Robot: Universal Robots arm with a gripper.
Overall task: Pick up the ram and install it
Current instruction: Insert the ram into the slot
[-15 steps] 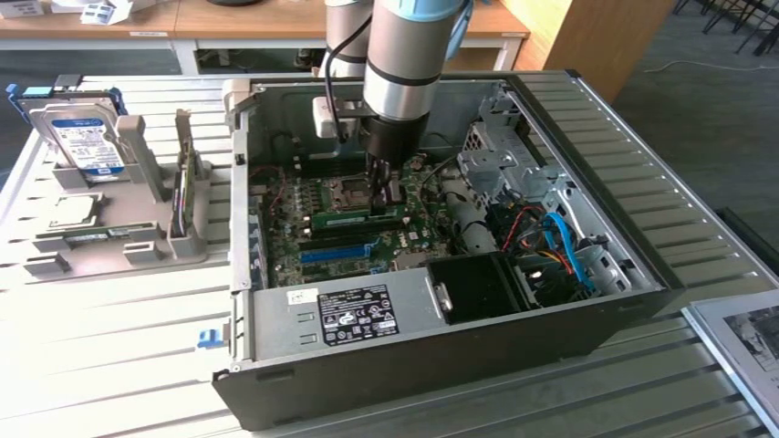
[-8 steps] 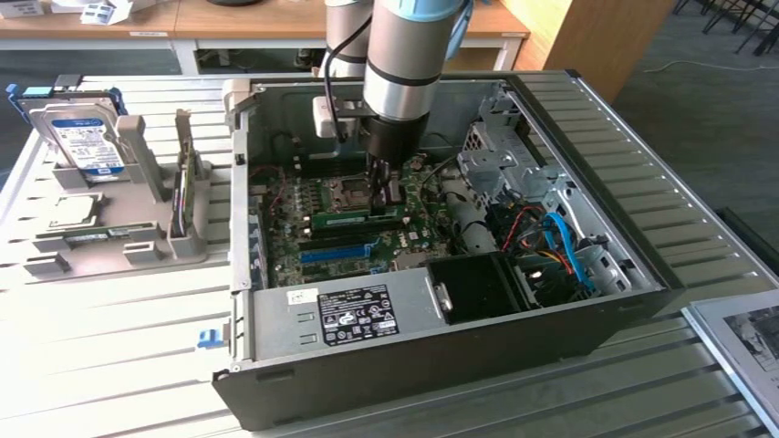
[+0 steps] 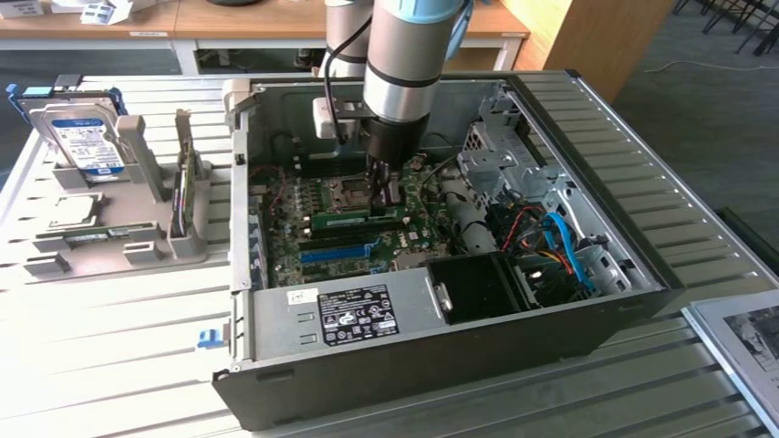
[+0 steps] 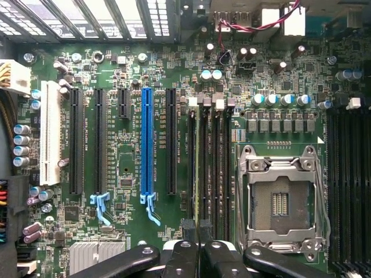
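Observation:
The ram (image 3: 356,219) is a thin green stick with a pale label. It stands on edge over the motherboard's memory slots inside the open computer case (image 3: 633,228). My gripper (image 3: 387,203) reaches straight down into the case and is shut on the ram's upper edge near one end. In the wrist view the black fingers (image 4: 179,260) sit close together. The ram (image 4: 198,174) runs edge-on away from them, in line with the dark memory slots (image 4: 215,162) beside the CPU socket (image 4: 281,200).
A blue-labelled hard drive (image 3: 88,146) stands in a grey fixture (image 3: 146,246) at the exterior view's left. Inside the case are a blue slot (image 3: 335,252), the power supply (image 3: 353,315), a black fan shroud (image 3: 487,287) and blue cables (image 3: 563,242). The case walls close in around the arm.

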